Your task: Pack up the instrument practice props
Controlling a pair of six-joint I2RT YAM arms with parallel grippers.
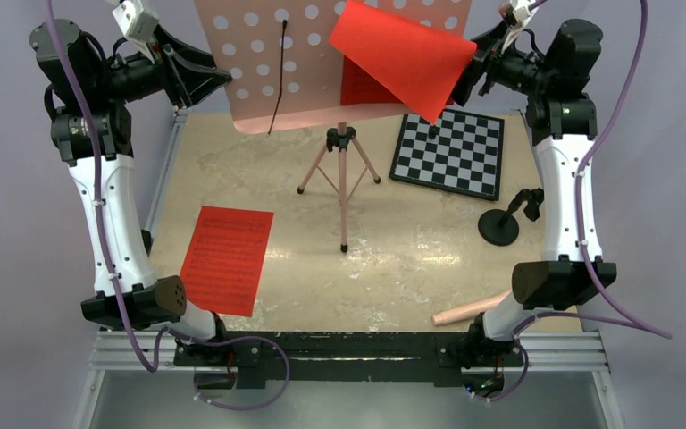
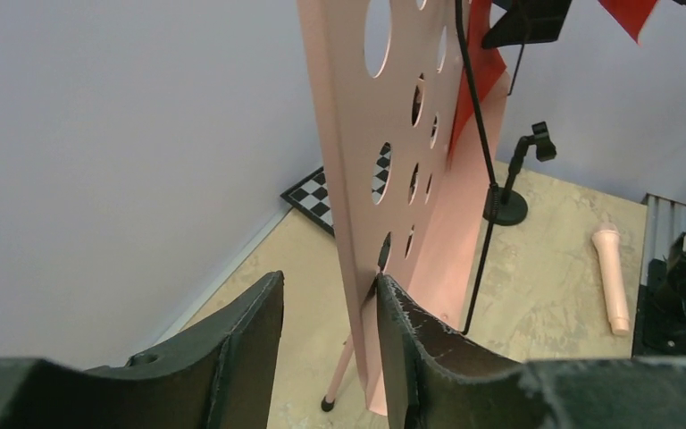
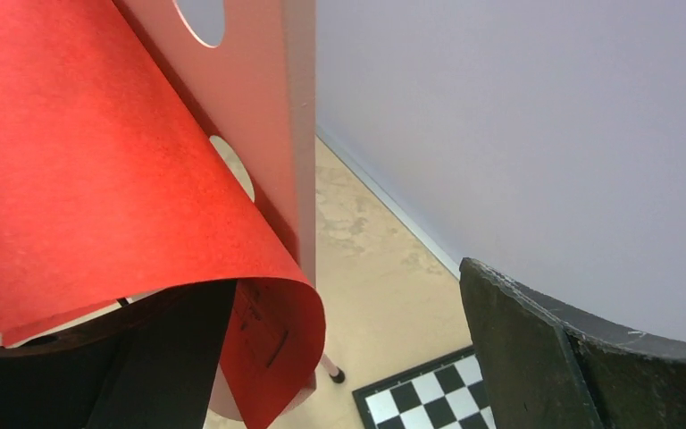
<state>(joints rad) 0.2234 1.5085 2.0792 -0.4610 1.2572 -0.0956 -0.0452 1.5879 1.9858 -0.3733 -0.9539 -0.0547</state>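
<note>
One beige bench (image 1: 411, 259) carries everything, and the largest thing on it is the pink music stand (image 1: 308, 112), upright on its tripod at the far middle, pole vertical, with the hole-perforated tray's long axis running left to right and its face turned toward the arms. Right of the tripod legs the black-and-white chessboard (image 1: 451, 154) lies flat, a little skewed. A red sheet (image 1: 402, 58) sits on the right part of the tray, tilted and curling away from it; in the right wrist view it bends over one finger of the right gripper (image 3: 344, 322), whose fingers stand wide apart beside the tray's right edge, clamping nothing. A second red sheet, the printed page (image 1: 226, 259), lies flat on the near left of the bench, its long axis running near to far with a slight tilt, just beside the left arm. The left gripper (image 2: 326, 290) is at the tray's left edge, narrowly parted, with the edge standing between the fingers, close against one and apart from the other. Near the right arm the small black mic stand (image 1: 498, 228) stands upright on its round base, clip at the top. A pale pink microphone (image 1: 469, 310) lies near the right arm's base, long axis roughly left to right
</note>
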